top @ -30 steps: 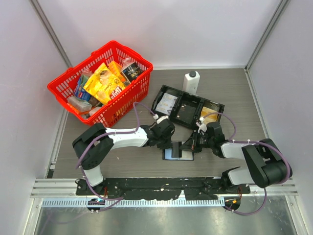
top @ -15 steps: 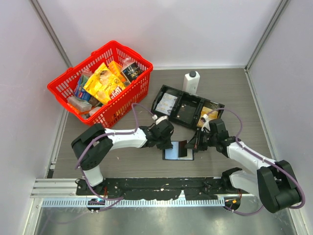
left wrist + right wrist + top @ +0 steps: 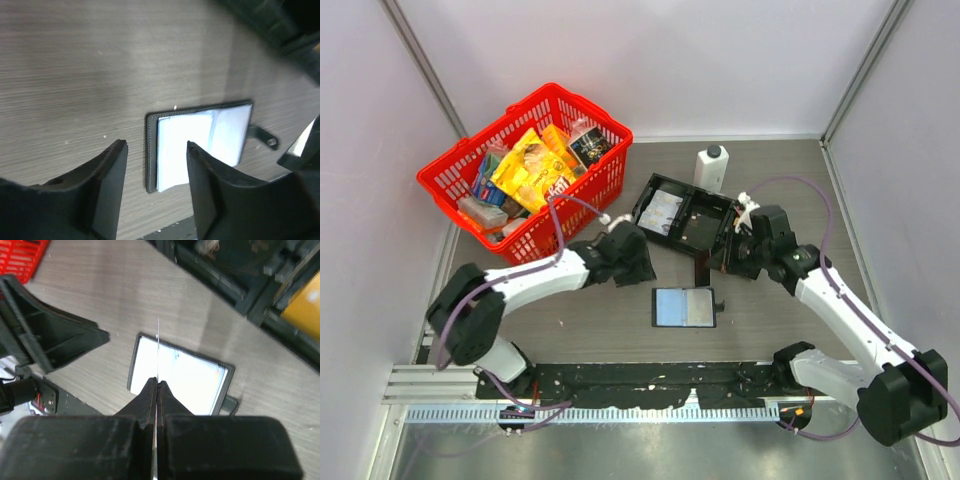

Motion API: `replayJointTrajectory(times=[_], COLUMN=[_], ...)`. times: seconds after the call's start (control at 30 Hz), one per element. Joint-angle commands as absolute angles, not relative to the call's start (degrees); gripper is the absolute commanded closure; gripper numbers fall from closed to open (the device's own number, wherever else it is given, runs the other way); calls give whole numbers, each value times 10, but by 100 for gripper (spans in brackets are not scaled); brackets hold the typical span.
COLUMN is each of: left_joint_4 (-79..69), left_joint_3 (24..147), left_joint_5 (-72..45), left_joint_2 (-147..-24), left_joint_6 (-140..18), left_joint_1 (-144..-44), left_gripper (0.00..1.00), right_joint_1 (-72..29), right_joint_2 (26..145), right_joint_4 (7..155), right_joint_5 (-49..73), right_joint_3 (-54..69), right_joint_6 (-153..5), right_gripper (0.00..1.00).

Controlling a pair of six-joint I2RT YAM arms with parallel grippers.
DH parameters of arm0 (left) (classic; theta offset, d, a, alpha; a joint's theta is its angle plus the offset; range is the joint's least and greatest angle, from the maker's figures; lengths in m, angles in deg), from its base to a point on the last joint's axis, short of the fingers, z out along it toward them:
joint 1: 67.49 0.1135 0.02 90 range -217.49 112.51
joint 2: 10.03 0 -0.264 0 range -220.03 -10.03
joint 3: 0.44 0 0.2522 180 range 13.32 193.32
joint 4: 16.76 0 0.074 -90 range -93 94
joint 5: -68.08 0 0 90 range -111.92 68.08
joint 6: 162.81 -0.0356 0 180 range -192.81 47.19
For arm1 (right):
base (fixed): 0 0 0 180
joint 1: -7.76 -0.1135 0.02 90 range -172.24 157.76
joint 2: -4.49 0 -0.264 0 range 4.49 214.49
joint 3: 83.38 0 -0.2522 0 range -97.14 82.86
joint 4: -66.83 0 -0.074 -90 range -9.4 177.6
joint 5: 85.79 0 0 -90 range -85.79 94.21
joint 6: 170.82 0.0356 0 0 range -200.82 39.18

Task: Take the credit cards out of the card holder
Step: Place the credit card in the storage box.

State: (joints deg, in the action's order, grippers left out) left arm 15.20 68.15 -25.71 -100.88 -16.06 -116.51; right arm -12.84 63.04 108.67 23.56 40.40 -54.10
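Note:
The card holder (image 3: 685,308) lies open and flat on the table, its light blue and grey inner faces up; it also shows in the left wrist view (image 3: 200,140) and the right wrist view (image 3: 195,380). Above and behind the holder, my right gripper (image 3: 717,258) (image 3: 157,382) is shut on a thin credit card (image 3: 703,268) that appears edge-on (image 3: 158,350). Left of the holder, my left gripper (image 3: 638,268) (image 3: 156,146) stands open with nothing between its fingers.
A long black three-compartment tray (image 3: 692,222) sits just behind the right gripper, with a golden-yellow card (image 3: 305,305) in one compartment. A white bottle (image 3: 711,167) stands behind the tray. A red basket (image 3: 525,170) full of packets fills the far left.
The left gripper opened and drew back to the left, off the holder. The right gripper rose toward the tray with a card, leaving the holder lying open.

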Motion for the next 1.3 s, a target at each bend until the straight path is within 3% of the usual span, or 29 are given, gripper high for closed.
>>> replayJointTrajectory(times=[0.0,0.23,0.4,0.63,0.83,1.27], left_joint_4=[211,314,364,363,328,294], left_joint_3=[690,690,695,647,596,551], left_joint_5=[-276,-318,-372,-425,-501,-505], left_joint_2=[-901,-733,-630,-521,-456,-389], left_joint_6=[-208,-272,-343,-399,-405,-470], left_joint_1=[-1102,-989,-954,-954,-954,-954], left_gripper=[41,1,0,0,0,3], right_joint_1=[-170,-269,-320,-354,-364,-382], right_joint_2=[674,795,866,911,930,1005], right_joint_4=[1151,1215,1223,1099,965,814], right_joint_5=[131,-74,-207,-357,-375,-380], right_joint_3=[297,147,98,140,190,258], right_joint_6=[-605,-703,-780,-928,-1034,-1174], right_gripper=[99,99,99,99,99,99])
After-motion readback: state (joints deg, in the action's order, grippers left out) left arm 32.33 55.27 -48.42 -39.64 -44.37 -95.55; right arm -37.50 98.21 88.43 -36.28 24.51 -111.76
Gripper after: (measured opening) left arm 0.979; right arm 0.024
